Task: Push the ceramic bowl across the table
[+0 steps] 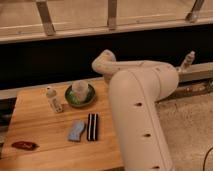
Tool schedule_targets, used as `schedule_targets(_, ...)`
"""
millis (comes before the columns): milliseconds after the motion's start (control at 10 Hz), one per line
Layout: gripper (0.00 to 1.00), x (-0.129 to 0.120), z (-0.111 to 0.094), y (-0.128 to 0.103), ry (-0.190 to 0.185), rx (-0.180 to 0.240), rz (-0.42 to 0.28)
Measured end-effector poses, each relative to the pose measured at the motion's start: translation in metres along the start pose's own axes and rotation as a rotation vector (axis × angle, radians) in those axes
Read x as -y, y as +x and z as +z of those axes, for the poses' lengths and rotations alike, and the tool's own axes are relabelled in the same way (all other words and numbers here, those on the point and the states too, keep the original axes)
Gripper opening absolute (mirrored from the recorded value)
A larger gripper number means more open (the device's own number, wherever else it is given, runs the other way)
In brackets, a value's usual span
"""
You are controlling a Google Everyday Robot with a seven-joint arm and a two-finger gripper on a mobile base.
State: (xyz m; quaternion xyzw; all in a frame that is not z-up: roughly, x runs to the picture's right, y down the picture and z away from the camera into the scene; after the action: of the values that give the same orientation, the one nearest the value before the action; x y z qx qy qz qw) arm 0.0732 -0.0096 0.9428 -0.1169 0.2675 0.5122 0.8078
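The green ceramic bowl sits at the far middle of the wooden table, with a pale cup-like thing inside it. My big white arm rises from the lower right. Its bent joint hangs just right of and above the bowl, apart from it. The gripper shows as the pale hooked end of the arm there, over the table and near the bowl.
A small white bottle stands just left of the bowl. A blue item and a black striped item lie in front of it. A red item lies near the front left edge. A dark wall with railing runs behind.
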Motion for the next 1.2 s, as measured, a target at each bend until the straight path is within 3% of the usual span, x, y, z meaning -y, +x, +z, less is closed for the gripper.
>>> schedule_targets(300,0.8,-0.007,0.02,-0.001,0.008,-0.037,-0.009)
schedule_targets(500,0.8,-0.016,0.023,-0.002,-0.009,-0.046,-0.02)
schedule_targets(1200,0.8,-0.049,0.018,-0.01,-0.069,-0.021,-0.084)
